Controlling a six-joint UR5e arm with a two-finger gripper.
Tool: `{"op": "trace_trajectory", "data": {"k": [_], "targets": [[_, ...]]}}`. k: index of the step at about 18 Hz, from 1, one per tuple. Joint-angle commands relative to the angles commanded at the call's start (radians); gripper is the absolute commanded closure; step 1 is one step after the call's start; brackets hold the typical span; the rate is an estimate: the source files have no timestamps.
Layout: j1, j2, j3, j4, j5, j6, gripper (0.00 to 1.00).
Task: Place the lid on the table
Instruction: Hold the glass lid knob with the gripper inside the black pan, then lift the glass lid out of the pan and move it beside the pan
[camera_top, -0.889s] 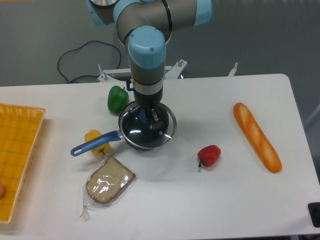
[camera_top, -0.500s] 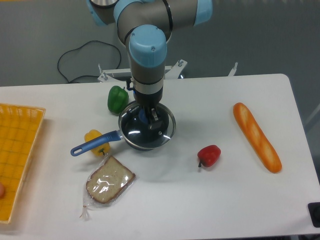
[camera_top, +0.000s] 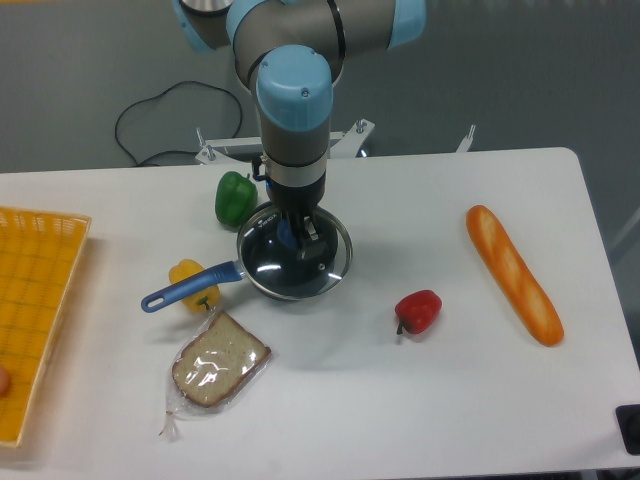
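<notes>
White table (camera_top: 400, 400) carrying a saucepan (camera_top: 290, 268) with a blue handle. Directly above the saucepan, the lid (camera_top: 330, 262) sits over its mouth; the gripper (camera_top: 297, 233) reaches down onto the lid's centre, fingers apparently closed around the knob. Left of the saucepan: green pepper (camera_top: 235, 197), yellow pepper (camera_top: 190, 277). Right: red pepper (camera_top: 418, 311), baguette (camera_top: 514, 274).
</notes>
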Motion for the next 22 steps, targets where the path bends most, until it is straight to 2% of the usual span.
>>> {"op": "trace_trajectory", "data": {"k": [3,13,16,22], "targets": [[0.002,-0.014,0.008,0.005,0.008,-0.055,0.44],[-0.006,-0.149,0.149,0.008,0.002,-0.224,0.44],[-0.014,-0.17,0.15,0.054,0.0,-0.282,0.44],[-0.008,-0.238,0.152,0.087,-0.006,-0.378,0.44]]}}
